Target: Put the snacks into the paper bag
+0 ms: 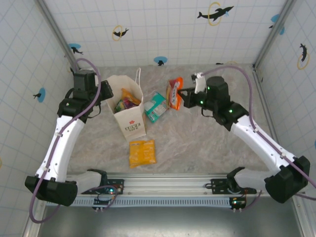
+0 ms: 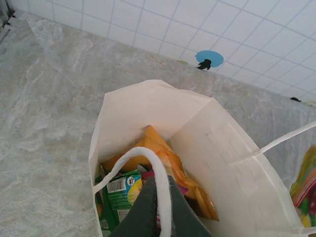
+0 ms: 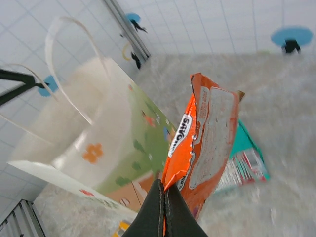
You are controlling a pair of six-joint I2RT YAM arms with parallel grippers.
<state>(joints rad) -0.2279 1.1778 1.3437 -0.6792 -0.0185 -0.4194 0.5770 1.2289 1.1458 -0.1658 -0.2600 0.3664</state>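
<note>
Nearest us: yellow packet (image 1: pixel 142 153) flat on the table (image 1: pixel 207 143), outside and just in front of the paper bag (image 1: pixel 129 116).

The bag stands upright with its mouth open and the red-logo side facing us.

Inside, from the left wrist view:
- orange-yellow packet (image 2: pixel 160 150) leaning toward the far wall
- green packet (image 2: pixel 121 190) on the left
- pink-purple sliver (image 2: pixel 180 188) beside the fingers

The lower parts of all three are hidden by the bag walls and the gripper, so we can't count the contents.

Left gripper (image 2: pixel 160 183) is at the bag's left rim with its fingers together. The near cord handle (image 2: pixel 133 154) loops over them and isn't pinched. The far handle (image 2: pixel 286 139) runs off frame to the right.

Teal packet (image 1: pixel 156 106) lies flat on the table just right of the bag.

Right gripper (image 3: pixel 164 197) is clamped on the right edge of the orange packet (image 3: pixel 202 138), which is held upright to the right of the bag. In the right wrist view it covers part of the teal packet. It clears the table.

Hard to read:
- In the right wrist view the bag is a little blurred, but the green and orange marks on its side read as leaves and flowers.
- A colourful packet edge (image 2: pixel 306 192) is cut off at the right of the left wrist view, and we can't tell which packet it is.
</note>
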